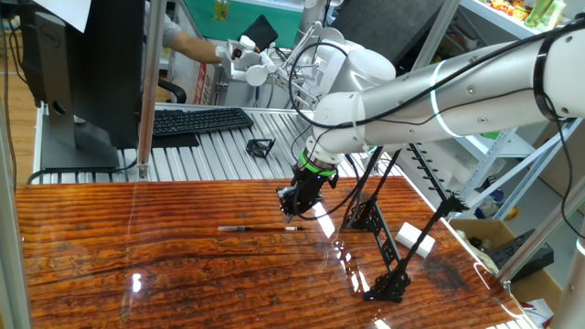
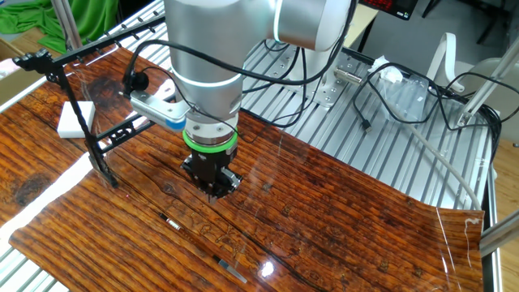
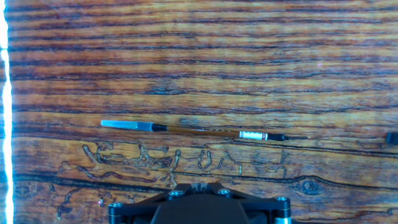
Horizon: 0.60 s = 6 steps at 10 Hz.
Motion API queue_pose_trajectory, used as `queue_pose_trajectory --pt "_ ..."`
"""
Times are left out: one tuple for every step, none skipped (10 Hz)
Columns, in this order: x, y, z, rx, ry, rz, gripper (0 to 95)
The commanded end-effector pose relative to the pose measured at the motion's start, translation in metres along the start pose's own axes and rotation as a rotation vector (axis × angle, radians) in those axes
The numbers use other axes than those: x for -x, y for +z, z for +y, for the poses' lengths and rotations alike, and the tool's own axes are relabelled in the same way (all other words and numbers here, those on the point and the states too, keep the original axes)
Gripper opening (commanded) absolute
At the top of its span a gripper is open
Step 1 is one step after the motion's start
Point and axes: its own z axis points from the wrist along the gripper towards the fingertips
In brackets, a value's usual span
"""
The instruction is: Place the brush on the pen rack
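The brush [image 1: 260, 228] lies flat on the wooden table, a thin dark stick with a pale silvery end [image 3: 124, 124] and a white band near the other end. It also shows in the other fixed view as a slim line, the brush [image 2: 199, 243]. My gripper [image 1: 289, 212] hangs a little above the table beside the brush, fingers shut together and holding nothing. In the hand view the brush [image 3: 193, 130] lies crosswise just ahead of the gripper [image 3: 198, 185]. The pen rack [image 1: 379, 233], a long black frame of slanted rods, stands to the right; the other fixed view shows the pen rack [image 2: 99, 154] at the left.
A white block [image 1: 413, 239] lies by the rack's foot. Behind the wooden top, on the metal roller surface, sit a small black wire frame [image 1: 260, 146] and a keyboard [image 1: 196, 120]. A metal pole [image 1: 146, 82] and a monitor stand at the back left. Cables [image 2: 405, 122] trail nearby.
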Motion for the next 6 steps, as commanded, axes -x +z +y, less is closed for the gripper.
queue_pose_trajectory --pt "-0.0012 -0.0006 0.0002 0.000 0.005 -0.003 0.0" --pt "-0.0012 -0.0006 0.0002 0.000 0.007 -0.004 0.0" --pt "-0.0012 -0.0006 0.0002 0.000 0.011 -0.005 0.0" --pt "-0.0005 -0.0001 0.0004 0.000 0.015 -0.005 0.0" --pt "0.0037 0.0008 0.0020 0.000 0.025 -0.004 0.0" --pt "0.0077 0.0006 0.0035 0.000 0.033 -0.003 0.0"
